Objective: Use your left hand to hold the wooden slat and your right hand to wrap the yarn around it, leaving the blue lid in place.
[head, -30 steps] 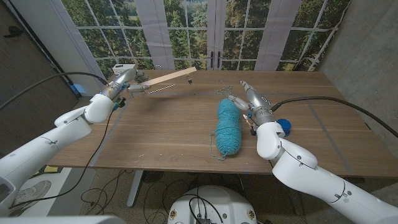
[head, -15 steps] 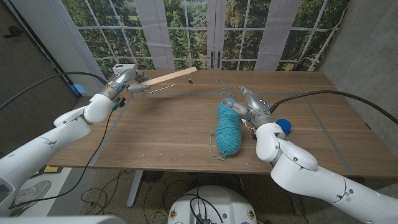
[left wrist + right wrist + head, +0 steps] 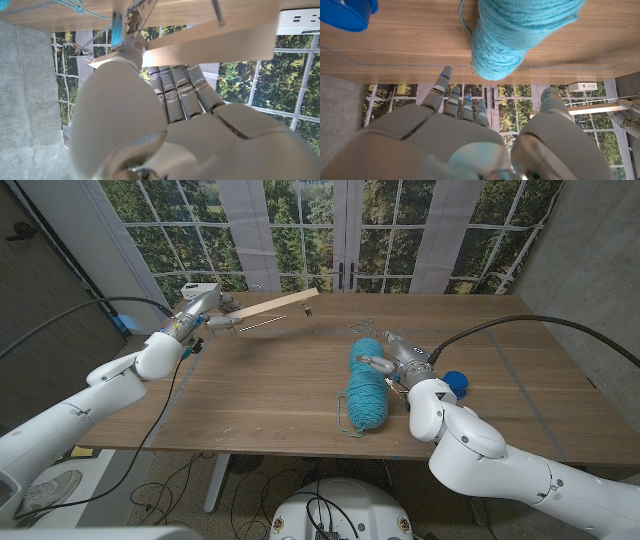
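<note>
At the table's [image 3: 250, 395] near middle lies the teal yarn [image 3: 366, 385], lengthwise toward the windows. Just right of its far end, the right hand [image 3: 392, 357] has fingers spread, holding nothing, thumb near the skein. The blue lid [image 3: 456, 381] sits right of that hand. Far left, the left hand [image 3: 203, 314] grips the slat [image 3: 272, 305], raised above the table.

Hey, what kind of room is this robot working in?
Probably a lab or test room: a wooden table on a metal frame, bare concrete walls, and a window backdrop of trees that looks like a printed curtain, with loose cables underneath.
</note>
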Action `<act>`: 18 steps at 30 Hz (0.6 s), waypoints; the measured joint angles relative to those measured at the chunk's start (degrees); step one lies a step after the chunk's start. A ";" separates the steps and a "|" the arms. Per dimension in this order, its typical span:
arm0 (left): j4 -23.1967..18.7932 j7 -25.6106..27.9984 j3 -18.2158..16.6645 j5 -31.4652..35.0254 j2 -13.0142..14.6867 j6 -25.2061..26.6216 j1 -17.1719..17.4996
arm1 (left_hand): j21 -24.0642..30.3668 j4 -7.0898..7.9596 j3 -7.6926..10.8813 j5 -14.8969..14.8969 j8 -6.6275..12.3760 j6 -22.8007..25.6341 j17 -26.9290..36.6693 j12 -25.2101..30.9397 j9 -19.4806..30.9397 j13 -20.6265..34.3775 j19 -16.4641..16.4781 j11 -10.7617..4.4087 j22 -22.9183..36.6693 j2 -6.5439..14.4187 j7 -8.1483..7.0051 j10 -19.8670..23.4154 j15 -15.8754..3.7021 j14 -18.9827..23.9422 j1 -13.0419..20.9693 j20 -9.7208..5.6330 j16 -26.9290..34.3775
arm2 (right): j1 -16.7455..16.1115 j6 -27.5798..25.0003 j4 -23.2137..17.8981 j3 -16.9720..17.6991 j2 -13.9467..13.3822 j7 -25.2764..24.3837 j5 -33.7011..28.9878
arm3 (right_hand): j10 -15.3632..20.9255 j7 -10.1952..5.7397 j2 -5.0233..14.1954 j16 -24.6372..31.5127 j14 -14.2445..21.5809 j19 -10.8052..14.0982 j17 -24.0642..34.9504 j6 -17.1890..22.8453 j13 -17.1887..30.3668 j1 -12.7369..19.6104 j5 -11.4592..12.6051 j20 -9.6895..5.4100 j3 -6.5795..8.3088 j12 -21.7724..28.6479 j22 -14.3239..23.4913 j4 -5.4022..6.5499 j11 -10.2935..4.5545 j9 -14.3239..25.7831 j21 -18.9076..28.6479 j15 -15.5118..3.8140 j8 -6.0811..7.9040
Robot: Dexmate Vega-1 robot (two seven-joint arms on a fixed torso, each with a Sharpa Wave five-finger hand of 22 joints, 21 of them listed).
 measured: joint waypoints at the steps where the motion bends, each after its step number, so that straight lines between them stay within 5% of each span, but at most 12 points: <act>1: -0.16 0.07 -0.07 0.02 0.03 0.15 0.12 | 0.00 0.00 0.00 0.10 0.00 0.00 0.03 0.00 0.00 0.00 0.00 0.00 -0.01 0.00 0.00 0.00 0.00 0.00 0.00 0.00 -0.02 | -0.35 -0.23 0.68 -0.23 0.82 1.93 -1.85 | 0.00 0.04 0.00 0.00 0.00 0.00 0.00 -0.04 0.00 0.00 0.00 0.00 0.00 0.00 0.00 0.00 0.00 0.00 0.00 0.00 0.00; 18: -2.47 0.75 -1.31 0.00 0.65 1.84 2.39 | 0.26 -0.08 0.06 0.21 0.00 0.01 0.25 -0.17 0.00 0.55 0.01 0.00 -0.04 -0.36 0.00 0.00 -0.19 0.22 0.36 0.01 -0.41 | -3.51 1.08 9.20 -0.11 8.66 33.36 -32.87 | 0.32 0.62 -0.75 0.44 1.24 1.89 0.28 -0.61 -0.01 -0.30 0.29 0.41 -0.74 0.45 0.00 0.21 0.31 -0.01 0.01 0.18 0.24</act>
